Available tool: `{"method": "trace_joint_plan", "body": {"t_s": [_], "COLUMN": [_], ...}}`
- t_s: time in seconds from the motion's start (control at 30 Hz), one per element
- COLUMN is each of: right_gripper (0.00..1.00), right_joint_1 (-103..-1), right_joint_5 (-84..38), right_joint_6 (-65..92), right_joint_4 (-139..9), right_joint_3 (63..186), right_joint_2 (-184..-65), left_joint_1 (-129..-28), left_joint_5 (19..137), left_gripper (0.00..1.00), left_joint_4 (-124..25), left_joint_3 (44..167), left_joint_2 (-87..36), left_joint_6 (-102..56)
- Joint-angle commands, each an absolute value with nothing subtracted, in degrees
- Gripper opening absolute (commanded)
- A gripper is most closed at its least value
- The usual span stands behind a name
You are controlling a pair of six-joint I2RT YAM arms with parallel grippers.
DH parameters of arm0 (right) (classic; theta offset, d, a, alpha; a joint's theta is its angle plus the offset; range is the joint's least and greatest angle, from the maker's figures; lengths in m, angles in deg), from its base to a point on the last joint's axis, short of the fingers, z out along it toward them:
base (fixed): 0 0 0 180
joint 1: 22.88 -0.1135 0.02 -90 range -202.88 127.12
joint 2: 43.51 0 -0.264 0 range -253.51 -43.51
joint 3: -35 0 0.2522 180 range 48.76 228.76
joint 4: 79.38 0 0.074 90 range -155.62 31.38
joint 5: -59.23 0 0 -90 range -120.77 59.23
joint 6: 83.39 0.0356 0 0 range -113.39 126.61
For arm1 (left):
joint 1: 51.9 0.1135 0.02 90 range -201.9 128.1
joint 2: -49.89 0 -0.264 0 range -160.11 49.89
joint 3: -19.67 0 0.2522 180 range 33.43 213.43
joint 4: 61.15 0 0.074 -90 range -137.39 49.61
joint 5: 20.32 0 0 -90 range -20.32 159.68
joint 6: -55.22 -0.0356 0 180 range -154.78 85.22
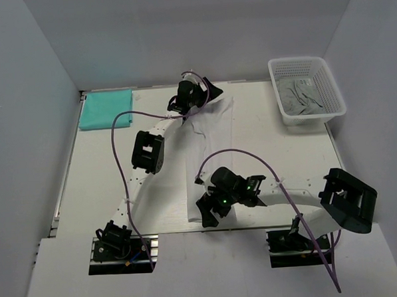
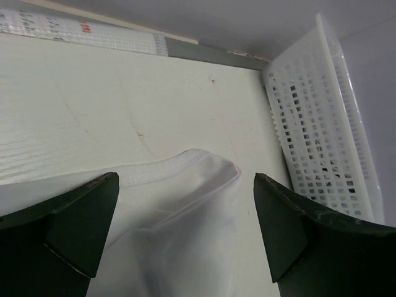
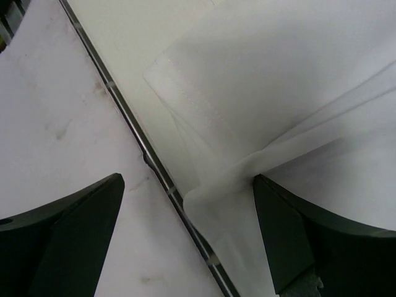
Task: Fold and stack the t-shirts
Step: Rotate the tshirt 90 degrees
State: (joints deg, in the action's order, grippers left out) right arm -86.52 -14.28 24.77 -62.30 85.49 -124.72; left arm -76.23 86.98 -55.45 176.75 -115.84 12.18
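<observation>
The white t-shirt (image 1: 208, 144) lies as a long folded strip down the middle of the table. My left gripper (image 1: 204, 95) is open over its far end; in the left wrist view the shirt's hemmed edge (image 2: 185, 204) lies between the spread fingers (image 2: 80, 223), ungripped. My right gripper (image 1: 208, 214) is open at the shirt's near end; in the right wrist view a bunched corner of the white shirt (image 3: 241, 185) sits against the right finger (image 3: 291, 235), by the table's edge. The teal t-shirt (image 1: 105, 108) lies folded at the far left corner.
A white mesh basket (image 1: 314, 72) holding grey cloth (image 1: 301, 96) stands at the far right; its wall (image 2: 322, 124) is close to the right of my left gripper. A metal strip (image 3: 136, 133) marks the table's near edge. Walls enclose the table.
</observation>
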Motion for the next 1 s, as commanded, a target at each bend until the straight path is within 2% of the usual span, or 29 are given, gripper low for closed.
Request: {"method": "trace_joint_plan", "body": {"t_s": [0.0,0.3,0.5,0.6,0.63,0.67,0.7,0.73,0.8,0.9,0.97], "right_gripper": [0.90,0.90,0.90,0.90,0.90,0.90,0.90,0.90,0.90,0.90,0.90], "right_joint_1": [-87.66,-87.13,-86.08,-85.29,-84.94,-84.07,-83.71,-83.27,-82.48,-81.68,-81.07], "right_joint_5": [-17.22,-32.43,-46.30,-49.05,-48.88,-48.88,-48.88,-48.97,-47.31,-44.15,-40.91], "right_joint_6": [25.60,30.34,40.52,41.50,40.90,40.37,40.36,40.19,39.57,41.32,41.16], "right_joint_4": [-53.40,-48.57,-45.50,-44.96,-46.09,-45.93,-45.49,-44.27,-42.51,-39.70,-38.46], "right_joint_3": [86.81,89.02,87.88,85.33,83.93,83.40,83.39,83.57,84.10,84.53,84.36], "right_joint_2": [-120.78,-112.16,-107.16,-103.04,-102.49,-101.53,-101.08,-100.91,-101.25,-102.39,-103.45], "left_joint_1": [-74.93,-73.78,-73.78,-76.15,-76.68,-77.29,-77.30,-78.08,-79.75,-82.12,-83.70], "left_joint_5": [80.68,77.85,87.06,84.98,84.97,85.66,85.15,85.14,82.86,81.89,85.65], "left_gripper": [1.00,1.00,1.00,1.00,1.00,1.00,1.00,1.00,1.00,1.00,1.00], "left_joint_4": [-50.12,-46.51,-36.77,-32.80,-34.45,-40.21,-43.40,-45.78,-49.40,-43.63,-42.64], "left_joint_3": [176.33,173.62,164.50,147.83,134.37,126.84,119.63,106.68,92.31,81.47,74.86], "left_joint_2": [-110.69,-94.27,-85.48,-73.28,-69.15,-59.54,-54.57,-49.65,-37.20,-28.79,-22.02], "left_joint_6": [7.94,0.03,-2.50,-8.39,-8.41,-8.41,-7.28,-6.57,-4.64,-0.61,2.13]}}
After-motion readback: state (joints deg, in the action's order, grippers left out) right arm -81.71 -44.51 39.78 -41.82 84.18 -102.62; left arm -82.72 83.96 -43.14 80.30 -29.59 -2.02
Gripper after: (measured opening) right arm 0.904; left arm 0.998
